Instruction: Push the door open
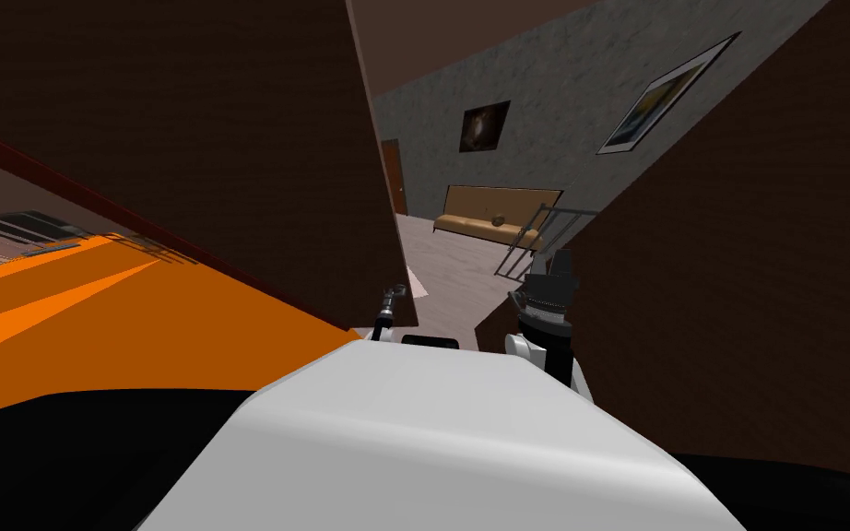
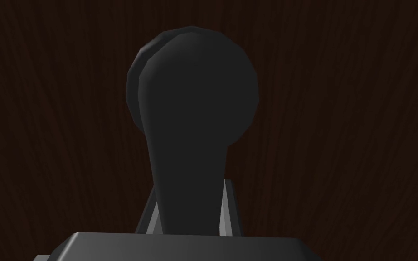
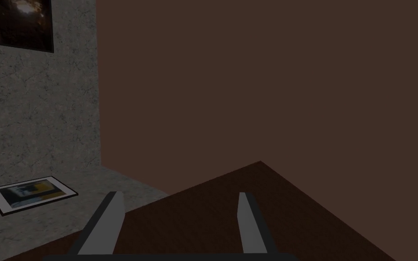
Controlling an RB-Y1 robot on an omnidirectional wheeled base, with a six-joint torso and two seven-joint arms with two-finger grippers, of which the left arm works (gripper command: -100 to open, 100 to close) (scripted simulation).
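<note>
Nearest, at about 11 o'clock just ahead of me, the left claw (image 2: 189,201) is clamped on the dark lever handle (image 2: 194,113). Its two light grey fingers (image 2: 226,208) press the sides of the lever's shaft, and the round base of the handle sits flat against the dark brown wood-grained door (image 2: 45,113). In the head view the same left claw (image 1: 393,302) sits low against that door (image 1: 183,138), close to its free edge. The panel rises from 10 to 12 o'clock. At 1 o'clock the right arm (image 1: 543,309) is raised beside a dark brown wall panel (image 1: 746,277) that covers 2 to 4 o'clock. The right claw (image 3: 179,195) is spread wide with nothing between its blades. At 9 o'clock lies a flat orange surface (image 1: 91,323). Between the door's edge and the brown panel, an opening at 12 o'clock shows a pale floor (image 1: 455,272). Farther off a thin grey railing (image 1: 543,235) stands at 1 o'clock. Beyond it a long tan sofa (image 1: 492,221) sits against a mottled grey wall (image 1: 561,101), which carries a dark framed picture (image 1: 485,125) and a white-framed picture (image 1: 667,92).
</note>
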